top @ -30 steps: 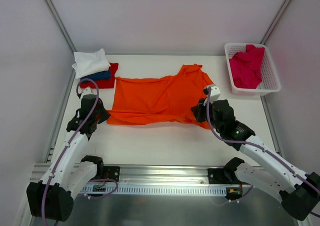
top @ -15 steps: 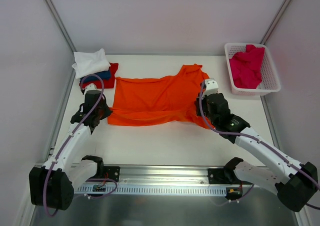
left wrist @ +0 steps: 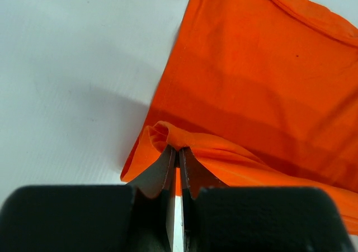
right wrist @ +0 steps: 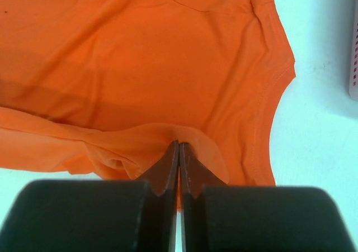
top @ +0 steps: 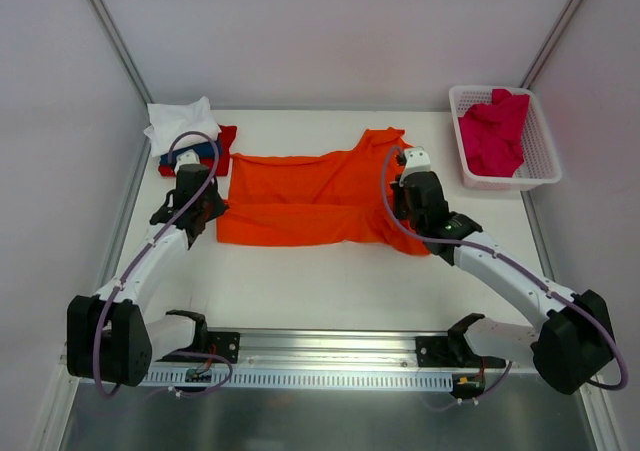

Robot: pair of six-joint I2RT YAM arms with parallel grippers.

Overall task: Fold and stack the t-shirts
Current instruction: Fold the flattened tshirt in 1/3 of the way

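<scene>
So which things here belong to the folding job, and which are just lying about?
Job: orange t-shirt, pinched by left fingers and right fingers; stacked white t-shirt, dark blue t-shirt, red t-shirt; crumpled crimson-pink t-shirt.
Lying about: white lattice basket holding it.

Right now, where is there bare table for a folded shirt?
Bare: near strip between orange shirt and arm bases; far strip between stack and basket. Crowded: both far corners. Left gripper and right gripper pinch the shirt's near edge.
</scene>
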